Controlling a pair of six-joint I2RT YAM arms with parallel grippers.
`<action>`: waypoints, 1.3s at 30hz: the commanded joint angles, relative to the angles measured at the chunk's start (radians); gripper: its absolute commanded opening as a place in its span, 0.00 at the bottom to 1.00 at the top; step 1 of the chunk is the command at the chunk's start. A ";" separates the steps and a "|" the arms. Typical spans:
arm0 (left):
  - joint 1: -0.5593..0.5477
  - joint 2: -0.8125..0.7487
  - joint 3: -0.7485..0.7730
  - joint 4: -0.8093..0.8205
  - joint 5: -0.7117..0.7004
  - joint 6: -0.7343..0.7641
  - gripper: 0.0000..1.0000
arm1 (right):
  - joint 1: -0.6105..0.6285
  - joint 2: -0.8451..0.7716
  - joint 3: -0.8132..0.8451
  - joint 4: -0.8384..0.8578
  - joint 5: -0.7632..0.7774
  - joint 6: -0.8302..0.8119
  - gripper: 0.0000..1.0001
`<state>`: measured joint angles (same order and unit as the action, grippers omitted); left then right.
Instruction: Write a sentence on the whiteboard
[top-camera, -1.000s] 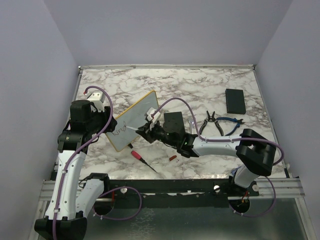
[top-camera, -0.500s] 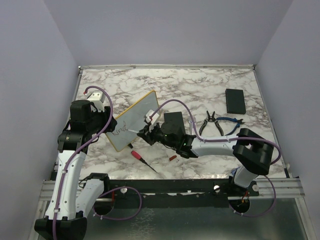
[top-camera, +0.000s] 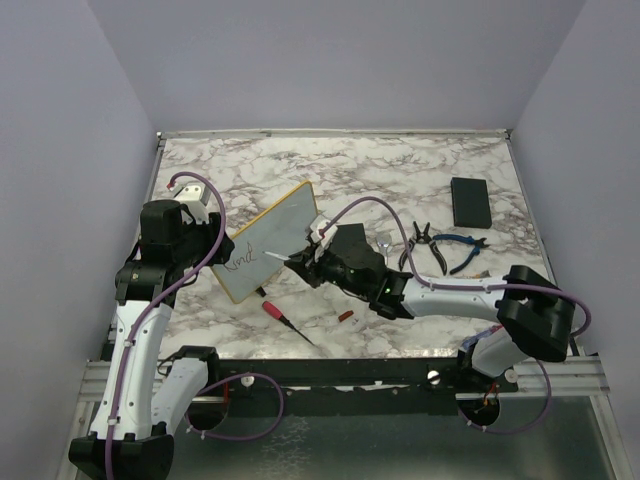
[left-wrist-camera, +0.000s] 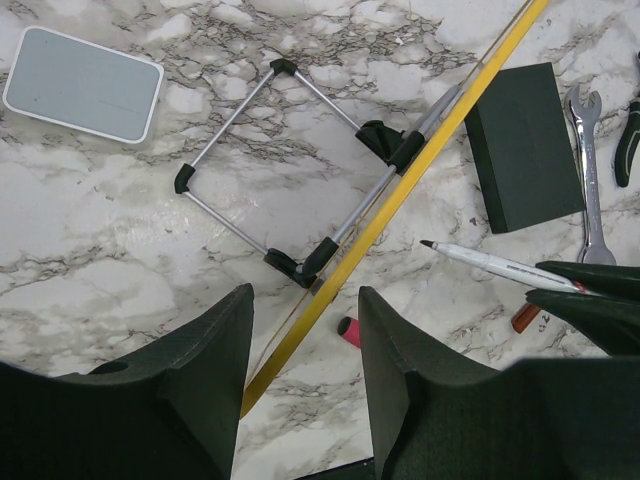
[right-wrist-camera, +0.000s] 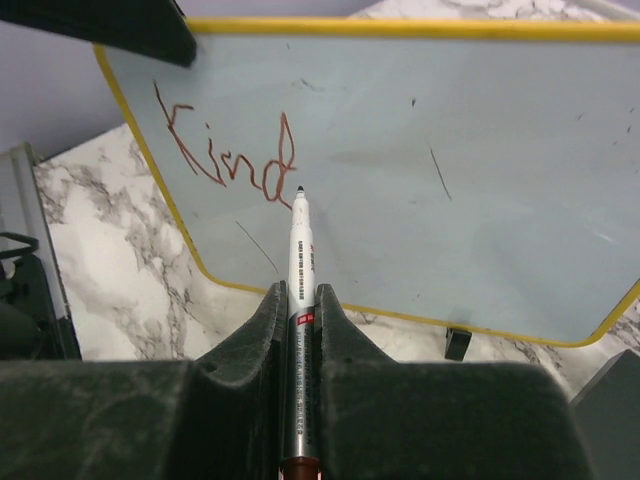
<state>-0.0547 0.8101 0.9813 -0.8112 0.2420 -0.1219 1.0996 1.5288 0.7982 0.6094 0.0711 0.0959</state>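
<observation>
The whiteboard (top-camera: 282, 222), pale with a thin yellow frame, stands tilted on a wire stand (left-wrist-camera: 290, 165). One red-brown cursive word, "Kind" (right-wrist-camera: 225, 150), sits at its lower left end; no fuller sentence shows. My left gripper (left-wrist-camera: 305, 300) is open and straddles the board's yellow edge (left-wrist-camera: 400, 185), which runs close to the left finger, with a gap on the right. My right gripper (right-wrist-camera: 298, 290) is shut on a white marker (right-wrist-camera: 300, 250). The marker's tip hovers just past the word's last letter, a little off the board face in the left wrist view.
A black block (top-camera: 350, 240) lies behind the right gripper. Pliers (top-camera: 440, 250), a wrench (top-camera: 384, 247) and a black slab (top-camera: 470, 201) lie to the right. A red screwdriver (top-camera: 285, 320) and a red cap (top-camera: 345, 316) lie near the front. A pale panel (left-wrist-camera: 85, 83) lies behind the board.
My right gripper has moved right and slightly back with the marker, so the tip has come away from the end of the written word. The left arm and board have not moved.
</observation>
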 joint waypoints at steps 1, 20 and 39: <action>-0.005 -0.009 -0.001 -0.019 0.017 0.000 0.47 | -0.001 -0.050 -0.011 0.024 -0.030 -0.018 0.01; -0.007 -0.005 -0.001 -0.019 0.017 0.000 0.47 | -0.049 -0.006 0.035 0.023 -0.115 -0.048 0.01; -0.006 -0.003 -0.001 -0.019 0.017 -0.001 0.47 | -0.089 0.074 0.060 0.041 -0.255 -0.037 0.00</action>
<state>-0.0547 0.8101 0.9813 -0.8112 0.2424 -0.1219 1.0069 1.5764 0.8272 0.6346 -0.1486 0.0593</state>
